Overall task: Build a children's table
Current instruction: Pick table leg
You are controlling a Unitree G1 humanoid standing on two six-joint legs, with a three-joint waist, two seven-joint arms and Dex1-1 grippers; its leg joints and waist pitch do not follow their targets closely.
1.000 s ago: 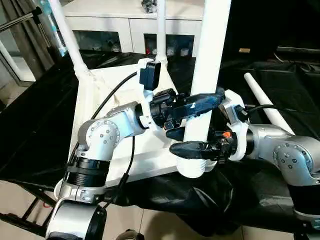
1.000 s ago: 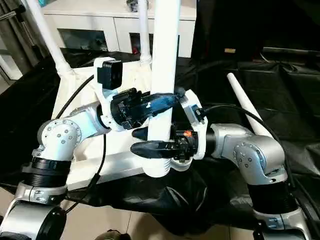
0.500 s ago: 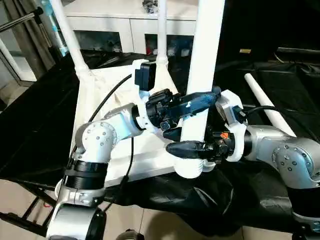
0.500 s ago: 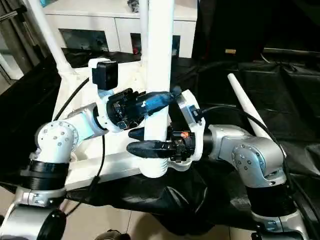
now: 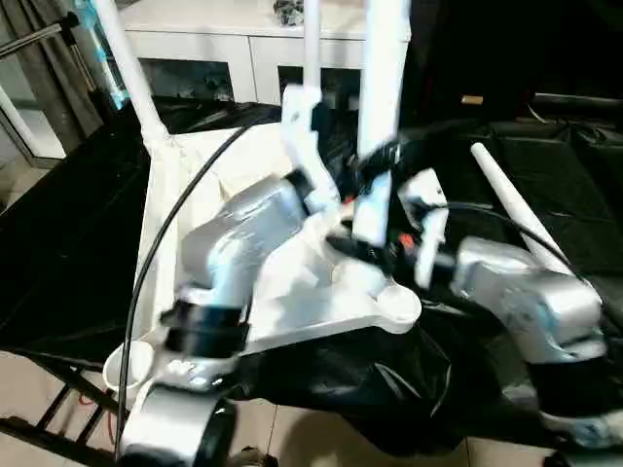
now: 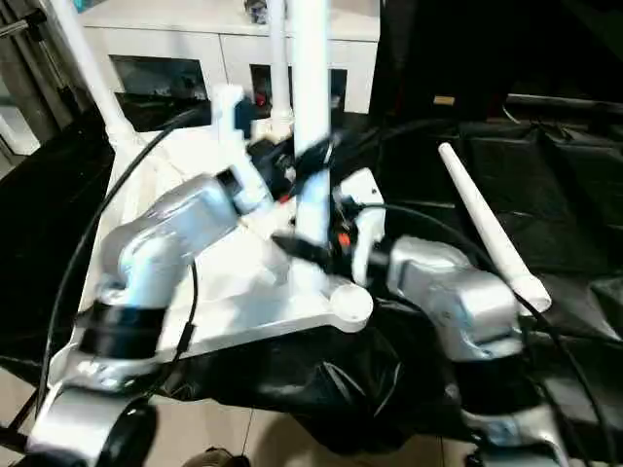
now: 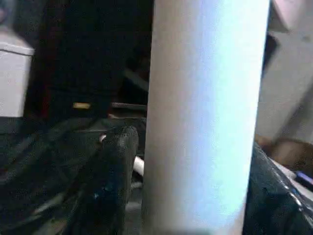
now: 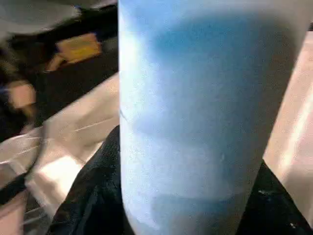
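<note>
The children's table lies upside down on a black-covered bench. Its white tabletop (image 5: 292, 292) shows its ribbed underside. Two white legs stand in the far sockets, one at the far left (image 5: 131, 73) and one at the back (image 5: 311, 39). A third leg (image 5: 382, 88) is upright over the tabletop's right side. My right gripper (image 5: 365, 248) is shut on its lower part, black fingers (image 8: 93, 196) pressing both sides of the tube (image 8: 186, 98). My left gripper (image 5: 375, 161) is at the same leg (image 7: 205, 117), higher up. The near right corner socket (image 5: 397, 304) is bare.
A loose white leg (image 5: 511, 204) lies on the black cloth to the right. A white cabinet with glass doors (image 5: 224, 58) stands behind the bench. The bench's front edge drops to a tiled floor (image 5: 58, 389).
Both arms have swung away from me with the upright leg. Its lower end has moved from in front of the near right corner socket, which now shows bare.
</note>
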